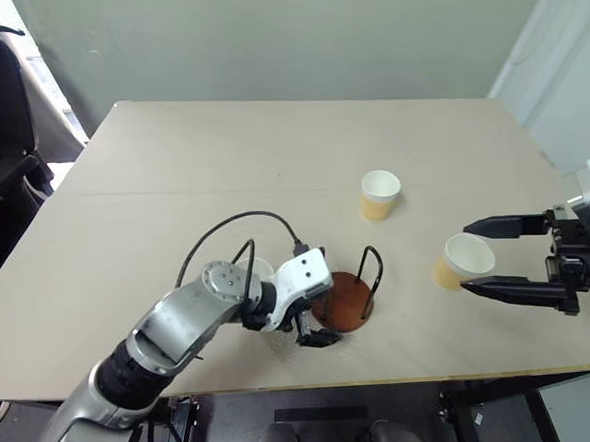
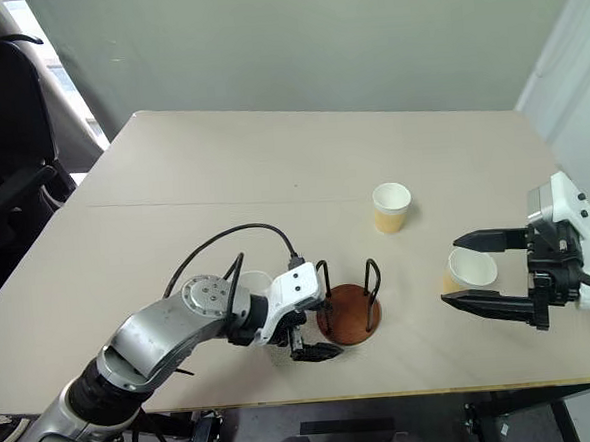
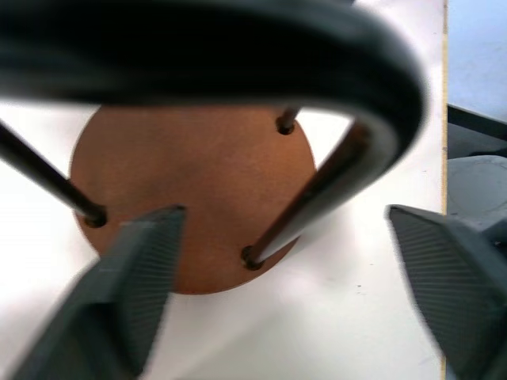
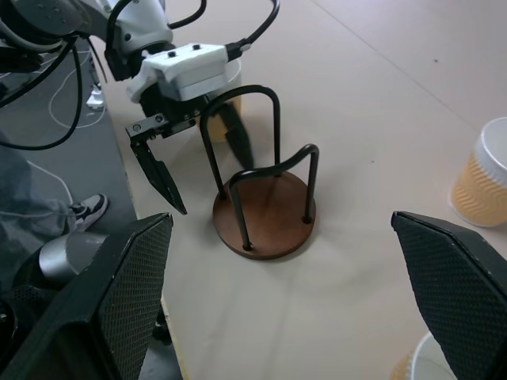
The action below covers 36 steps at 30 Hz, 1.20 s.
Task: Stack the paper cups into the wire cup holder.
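Observation:
The wire cup holder [image 1: 346, 299], a reddish-brown disc with black wire loops, stands near the table's front edge with nothing in it. My left gripper [image 2: 313, 350] is open at the holder's left side, low over the table, its fingers on either side of one wire loop [image 3: 317, 190]. One paper cup [image 1: 259, 272] stands half hidden behind my left wrist. A second cup [image 1: 380, 194] stands upright farther back. A third cup [image 2: 470, 267] shows between the spread fingers of my open right gripper [image 1: 467, 260], which hovers at the right; its rim [image 4: 432, 364] lies below the fingers.
The beige table [image 1: 271, 152] stretches bare to the back and left. Its front edge [image 1: 405, 379] runs just below the holder. A black cable [image 1: 230, 225] arcs over my left arm. A dark chair [image 1: 1, 159] stands off the table's left side.

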### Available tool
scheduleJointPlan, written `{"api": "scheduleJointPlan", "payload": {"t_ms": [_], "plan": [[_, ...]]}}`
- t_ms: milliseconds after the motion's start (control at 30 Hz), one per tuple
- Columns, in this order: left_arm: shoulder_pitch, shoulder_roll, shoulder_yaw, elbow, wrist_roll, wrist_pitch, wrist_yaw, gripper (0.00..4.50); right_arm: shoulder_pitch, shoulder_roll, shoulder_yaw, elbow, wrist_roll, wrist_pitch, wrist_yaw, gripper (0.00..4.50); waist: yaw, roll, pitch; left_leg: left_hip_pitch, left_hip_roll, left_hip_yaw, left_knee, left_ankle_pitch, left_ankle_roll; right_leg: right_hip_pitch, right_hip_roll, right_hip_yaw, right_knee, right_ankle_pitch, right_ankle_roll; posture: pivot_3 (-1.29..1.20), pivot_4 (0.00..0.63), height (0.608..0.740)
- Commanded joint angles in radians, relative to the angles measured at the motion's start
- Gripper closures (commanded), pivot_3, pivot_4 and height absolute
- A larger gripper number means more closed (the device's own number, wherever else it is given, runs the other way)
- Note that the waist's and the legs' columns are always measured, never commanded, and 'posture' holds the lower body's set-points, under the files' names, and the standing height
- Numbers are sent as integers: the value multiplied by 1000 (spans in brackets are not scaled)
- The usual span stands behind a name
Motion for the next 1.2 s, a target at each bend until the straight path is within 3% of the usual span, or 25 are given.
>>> {"api": "scheduleJointPlan", "payload": {"t_ms": [33,267,500,800,1033,1133,1200], "plan": [[-54,29,105,-7,-42,-25,-39,23,-11,-16,0,4,-20,-16,11,0,0,0,0,0,0,0,0,0,0,0,0,0,0,0,0,0,150,740],[-109,128,256,-21,-172,-77,-206,23,26,-81,77,49,-161,-42,48,0,0,0,0,0,0,-2,-3,0,0,-2,0,1,-1,0,-1,0,150,740],[-143,242,378,26,-251,-184,-365,23,8,-139,301,148,-408,-156,49,0,0,0,0,-1,5,-6,-6,-1,0,-5,-1,2,-1,-1,-1,0,150,740],[-186,374,601,151,-350,-270,-490,23,-223,-32,564,318,-613,-264,59,0,-13,1,1,-3,9,-5,-7,-2,2,-9,0,2,0,0,-1,0,150,740],[-98,465,627,101,-281,-348,-467,23,-300,15,657,380,-690,-301,123,0,-14,1,1,-10,10,-5,-6,-2,1,-15,0,2,0,0,0,0,150,740],[-105,476,640,99,-301,-341,-445,0,-333,38,694,401,-731,-324,143,552,-13,1,1,-13,10,-5,-4,-1,1,-19,0,2,1,0,0,0,150,740],[-79,490,647,89,-303,-343,-444,0,-348,51,702,406,-748,-338,149,1218,-13,1,1,-13,10,-6,-5,-1,1,-19,-1,2,1,0,0,0,150,740]]}}
